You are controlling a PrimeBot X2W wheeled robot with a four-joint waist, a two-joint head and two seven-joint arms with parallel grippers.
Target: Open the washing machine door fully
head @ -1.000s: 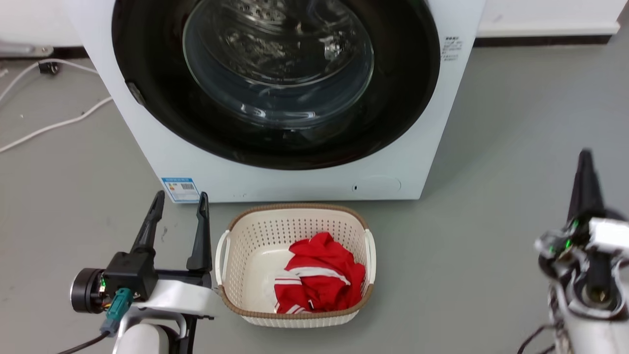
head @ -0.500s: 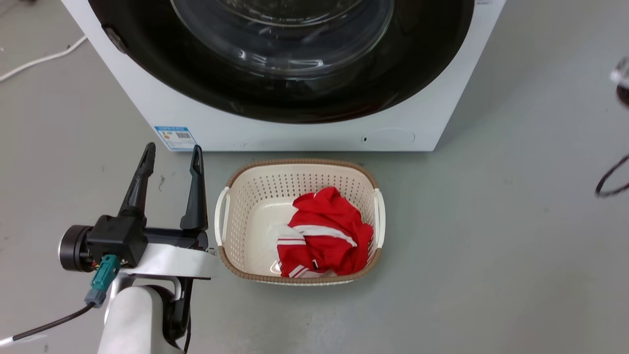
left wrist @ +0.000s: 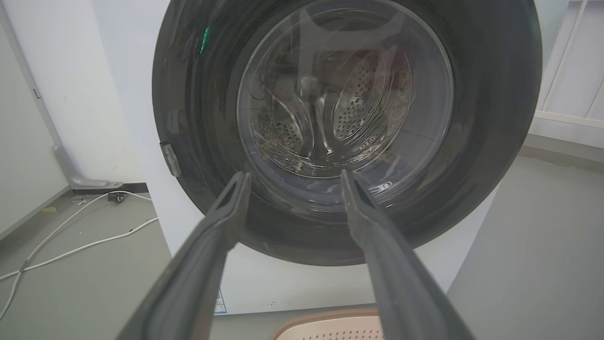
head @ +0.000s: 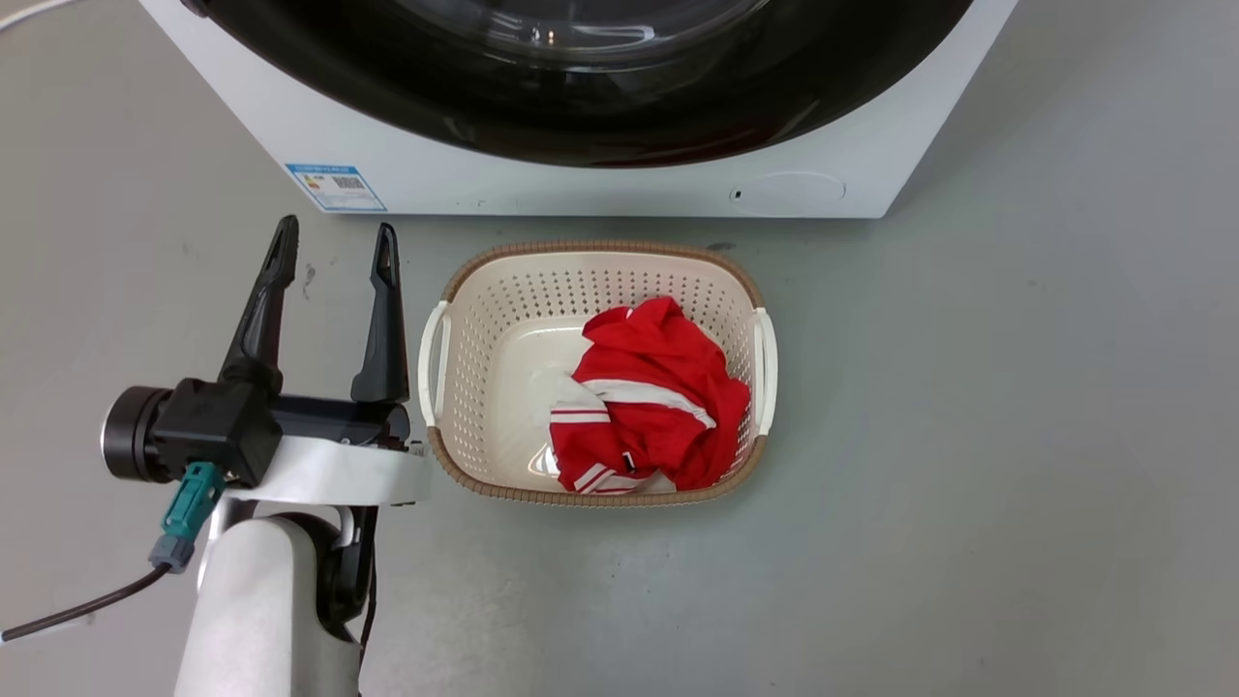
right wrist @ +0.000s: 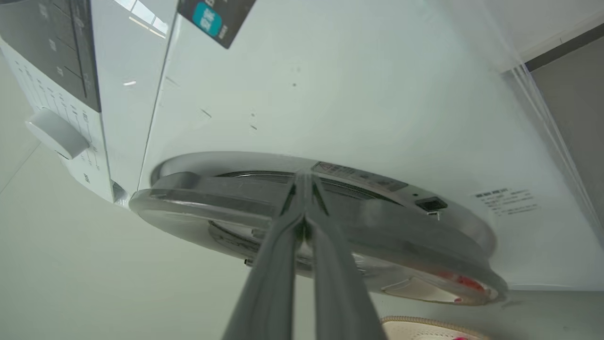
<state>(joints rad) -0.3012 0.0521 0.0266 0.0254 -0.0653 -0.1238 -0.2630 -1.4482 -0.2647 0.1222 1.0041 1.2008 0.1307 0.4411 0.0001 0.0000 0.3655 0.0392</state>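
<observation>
Left gripper (head: 337, 227) is spread wide and empty, over smooth grey floor (head: 968, 436). Cream perforated basket (head: 600, 250) sits just to its right, holding crumpled red cloth (head: 658, 407). Door (left wrist: 486, 118) is straight ahead of its fingers: glossy black ring with bulging clear glass, on the white boxy washing machine (head: 581, 189). Right gripper (right wrist: 303, 175) has its fingers pressed together with nothing between them, tips at the door's rim; can't tell whether they touch.

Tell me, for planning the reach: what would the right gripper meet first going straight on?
Likely the washing machine door, at its rim: the right gripper, fingers together, points straight at it; the gap is unclear.
</observation>
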